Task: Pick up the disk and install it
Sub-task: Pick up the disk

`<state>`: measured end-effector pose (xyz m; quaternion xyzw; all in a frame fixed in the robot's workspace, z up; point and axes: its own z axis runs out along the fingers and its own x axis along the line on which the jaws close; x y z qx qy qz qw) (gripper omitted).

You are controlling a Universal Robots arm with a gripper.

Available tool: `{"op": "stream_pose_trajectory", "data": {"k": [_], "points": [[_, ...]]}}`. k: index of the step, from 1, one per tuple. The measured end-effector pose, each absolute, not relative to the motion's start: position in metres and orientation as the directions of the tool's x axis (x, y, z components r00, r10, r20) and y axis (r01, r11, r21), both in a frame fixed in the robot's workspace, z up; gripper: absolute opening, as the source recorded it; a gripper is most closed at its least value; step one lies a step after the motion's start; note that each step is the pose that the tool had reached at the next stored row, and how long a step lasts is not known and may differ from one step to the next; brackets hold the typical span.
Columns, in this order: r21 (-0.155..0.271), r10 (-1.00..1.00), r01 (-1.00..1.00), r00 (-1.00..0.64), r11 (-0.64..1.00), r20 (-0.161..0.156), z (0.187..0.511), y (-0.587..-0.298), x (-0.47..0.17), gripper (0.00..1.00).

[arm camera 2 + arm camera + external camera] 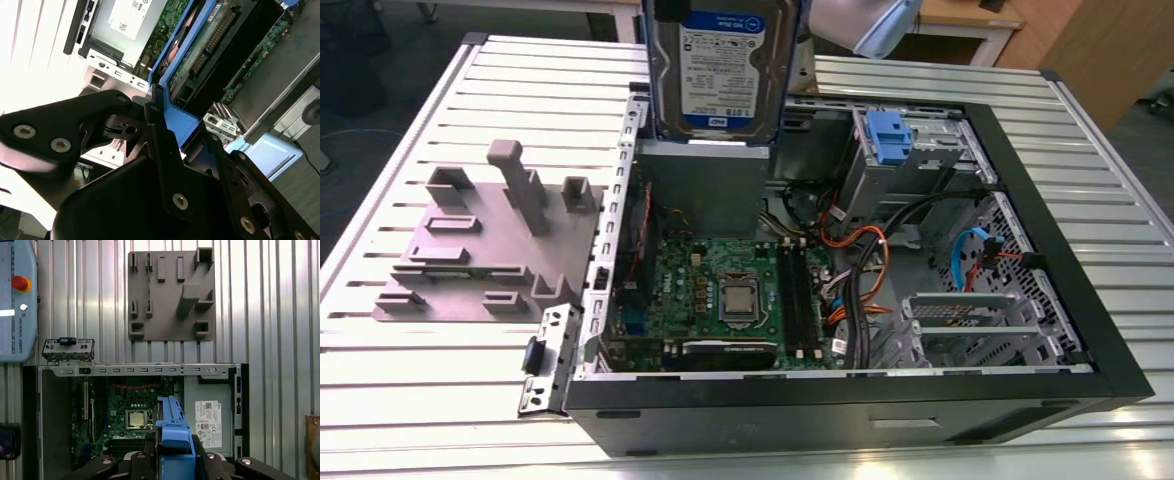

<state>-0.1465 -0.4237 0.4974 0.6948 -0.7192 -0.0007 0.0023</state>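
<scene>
The disk [720,65], a silver-grey drive with a white-and-blue label in a blue bracket, hangs upright in the air at the top of the exterior view, above the far side of the open computer case [854,400]. In both wrist views my gripper [172,456] is shut on it, with black fingers [160,145] pressed against either side of the disk's blue bracket [175,120]. In the first wrist view the disk [172,432] is edge-on over the motherboard [132,412].
Inside the case are a grey metal box with a white sticker [207,415], a drive cage with a blue latch [887,135], cables [854,260] and a motherboard [720,290]. A grey fixture plate [480,240] lies on the slatted table to the exterior view's left. A pendant [15,300] lies beside the case.
</scene>
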Motion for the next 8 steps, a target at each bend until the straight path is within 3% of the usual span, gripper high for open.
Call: {"op": "stream_pose_trajectory", "data": {"k": [8], "points": [[0.004,-0.999,-0.999,-0.035,0.035,0.002,0.4973,-0.4239,-0.1436,0.36]]}}
